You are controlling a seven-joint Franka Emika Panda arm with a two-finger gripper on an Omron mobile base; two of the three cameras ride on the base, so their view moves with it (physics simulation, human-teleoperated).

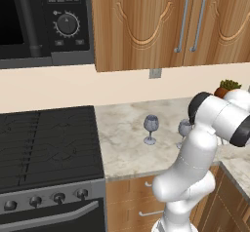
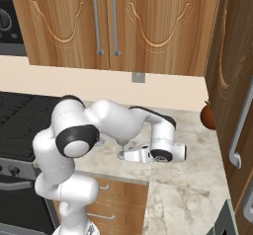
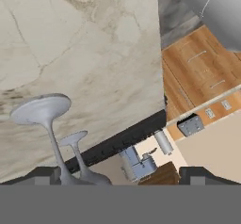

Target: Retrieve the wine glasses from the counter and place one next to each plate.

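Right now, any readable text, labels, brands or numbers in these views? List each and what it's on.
No text can be read in these pictures.
Microwave control panel: button rows and marks around the dial, too small and blurred to read.
Stove knobs: no legible marks.
Wall outlet: plain, no text.
Wine glasses, counter, upper cabinets: no labels or brands.

- Wine glasses (image 1: 151,125): translucent grey-blue.
- Surface (image 1: 122,138): light beige marble with darker brownish veins.
- Drawers (image 1: 134,202): warm brown wood grain, silver handles.
- Upper cabinets (image 1: 146,21): same brown wood, silver bar handles.
- Stove (image 1: 49,143): black top, dark knobs.
- Wall (image 1: 73,87): plain cream.
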